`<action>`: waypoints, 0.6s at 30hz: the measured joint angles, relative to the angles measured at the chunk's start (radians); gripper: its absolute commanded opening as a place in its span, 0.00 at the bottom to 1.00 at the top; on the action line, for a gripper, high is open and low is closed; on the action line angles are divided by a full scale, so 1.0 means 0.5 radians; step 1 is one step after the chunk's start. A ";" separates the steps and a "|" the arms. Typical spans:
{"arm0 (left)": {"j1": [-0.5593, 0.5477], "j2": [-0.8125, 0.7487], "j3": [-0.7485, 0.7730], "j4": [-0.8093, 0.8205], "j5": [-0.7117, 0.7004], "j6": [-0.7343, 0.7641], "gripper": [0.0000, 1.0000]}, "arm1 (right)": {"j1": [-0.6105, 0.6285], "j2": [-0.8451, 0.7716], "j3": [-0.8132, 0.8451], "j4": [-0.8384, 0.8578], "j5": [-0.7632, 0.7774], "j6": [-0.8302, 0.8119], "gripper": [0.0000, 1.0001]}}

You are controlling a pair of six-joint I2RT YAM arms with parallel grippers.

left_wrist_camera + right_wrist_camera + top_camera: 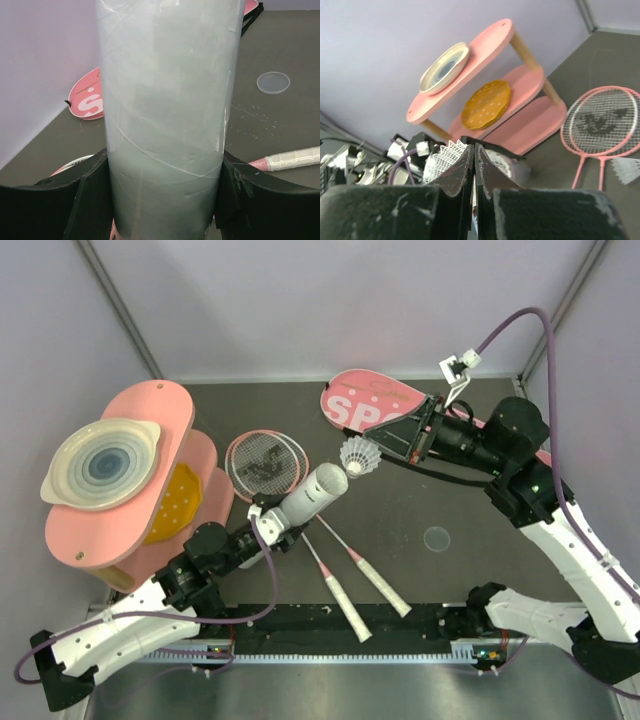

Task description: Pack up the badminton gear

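One loose shuttlecock (626,170), wrist view only

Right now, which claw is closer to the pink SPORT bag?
Right. The right claw, pinching a shuttlecock, hangs right beside the SPORT bag; the left claw, gripping the white tube, sits well off.

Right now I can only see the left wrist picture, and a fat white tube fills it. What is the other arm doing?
Observer: The right gripper is pinching a feather shuttlecock right at the tube's far end.
Operator: Is it inside yet?
Observer: No, from above it shows whole, outside the mouth.
Operator: Where are the rackets?
Observer: The rackets lie flat, shafts under the tube, heads overlapping beside the pink shelf.
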 measured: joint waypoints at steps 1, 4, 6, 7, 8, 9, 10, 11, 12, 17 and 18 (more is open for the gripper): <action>0.000 0.000 0.000 0.000 0.000 0.000 0.10 | 0.035 -0.003 0.003 0.011 -0.004 -0.001 0.00; 0.000 -0.001 0.000 0.001 -0.001 0.000 0.10 | 0.138 -0.005 -0.004 0.073 -0.011 0.002 0.00; 0.000 -0.001 0.000 0.001 -0.001 0.000 0.11 | 0.199 -0.004 -0.031 0.137 0.007 0.008 0.00; 0.000 -0.001 0.000 0.001 0.000 0.000 0.10 | 0.220 -0.003 -0.055 0.179 0.011 0.011 0.00; 0.000 -0.001 0.000 0.001 0.001 0.000 0.10 | 0.240 -0.002 -0.085 0.211 0.018 0.021 0.00; 0.000 -0.001 0.000 0.001 0.004 0.000 0.10 | 0.253 0.005 -0.117 0.244 0.031 0.029 0.00; 0.000 -0.001 0.000 0.001 0.006 0.000 0.10 | 0.264 0.011 -0.156 0.281 0.054 0.039 0.00; 0.000 -0.001 0.000 0.001 0.007 0.000 0.10 | 0.272 0.023 -0.193 0.309 0.078 0.041 0.00; 0.000 -0.002 0.000 0.001 0.007 0.000 0.10 | 0.279 0.040 -0.220 0.321 0.101 0.043 0.00; 0.000 -0.010 0.000 0.001 0.006 0.000 0.10 | 0.308 0.136 -0.268 0.308 0.197 0.021 0.17; 0.000 -0.014 0.000 0.001 0.005 0.000 0.10 | 0.308 0.143 -0.267 0.285 0.211 0.002 0.21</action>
